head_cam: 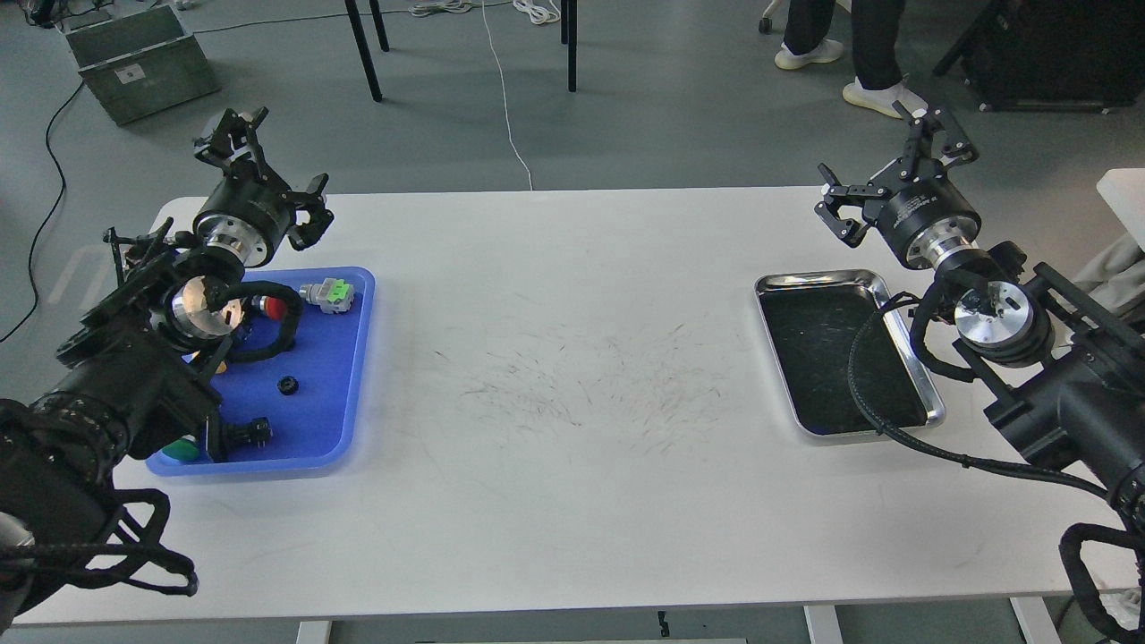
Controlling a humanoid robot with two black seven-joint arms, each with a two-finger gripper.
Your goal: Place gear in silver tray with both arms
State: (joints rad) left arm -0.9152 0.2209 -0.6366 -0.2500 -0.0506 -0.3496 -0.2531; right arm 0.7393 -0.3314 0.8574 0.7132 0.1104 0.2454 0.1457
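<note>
In the head view, a white tabletop (pixel 572 447) is seen, marked with fine dark scratches around its middle. The silver tray (pixel 930 394) lies on the right side of it, long axis running away from the viewer, its dark scratched bottom bare and nothing resting inside. No object is held over it.

The right arm (pixel 1055 394) comes in from the lower right corner, its black cable looping over the tray's near right rim. The right tool (pixel 894 170) is raised beyond the tray's far right corner, above the tabletop's far edge; its two fingers are spread wide apart and nothing is gripped between them.

On the left side, a blue plastic tray (pixel 331 420) is set, well apart from the silver one. Several small parts lie in it: a grey connector with a green face (pixel 327 295) near the far edge, a red piece (pixel 271 307) just beside it, a small black ring (pixel 287 385) around the middle, and a black part (pixel 255 432) near the front. Which of these is the gear cannot be told.

The left arm (pixel 116 394) covers the blue tray's left portion. The left tool (pixel 268 170) is held above that tray's far left corner, fingers splayed open and empty.

On the floor beyond, a grey crate (pixel 139 63) and a person's white shoes (pixel 881 94) are visible.
</note>
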